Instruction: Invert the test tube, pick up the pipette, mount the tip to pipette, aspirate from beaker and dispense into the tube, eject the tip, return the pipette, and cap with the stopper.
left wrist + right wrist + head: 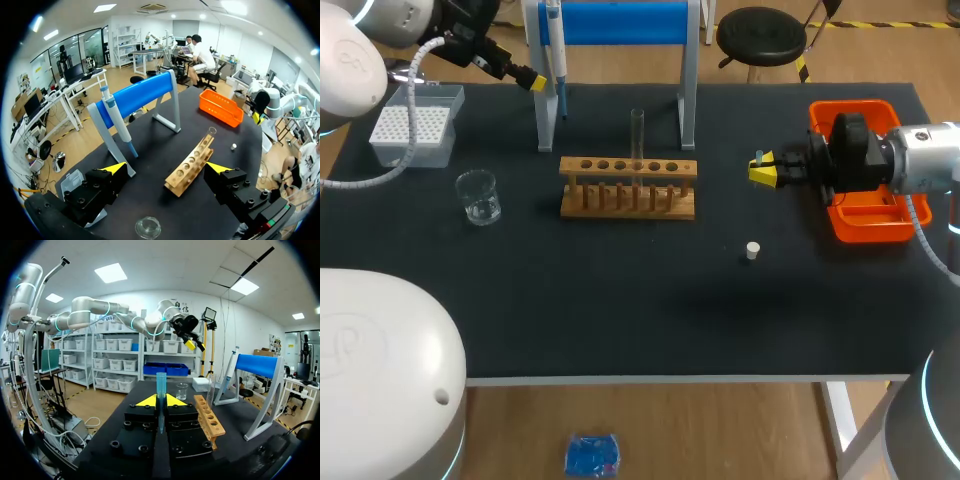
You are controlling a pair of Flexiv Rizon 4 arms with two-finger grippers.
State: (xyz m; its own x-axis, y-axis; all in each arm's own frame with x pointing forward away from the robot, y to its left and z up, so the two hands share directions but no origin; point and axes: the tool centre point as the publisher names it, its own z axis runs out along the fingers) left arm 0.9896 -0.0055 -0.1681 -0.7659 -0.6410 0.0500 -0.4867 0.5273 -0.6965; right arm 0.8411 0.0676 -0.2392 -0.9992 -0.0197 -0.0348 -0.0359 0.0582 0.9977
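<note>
A clear test tube (637, 135) stands upright in the wooden rack (628, 186) at mid-table. The blue-and-white pipette (556, 52) hangs on the blue-topped stand (620, 22) behind the rack. My left gripper (532, 80) hovers open just left of the pipette; in its wrist view the left gripper (166, 169) faces the pipette (118, 121) and rack (192, 165). My right gripper (765, 170) sits right of the rack, shut on a blue pipette tip (160, 387) that sticks up between the fingers. A glass beaker (478, 196) stands at the left, and a white stopper (752, 251) lies in front.
A tip box (415, 125) sits at the back left beside the stand. An orange tray (865, 215) lies at the right edge under my right arm. Dark mat stretches bare along the front of the table.
</note>
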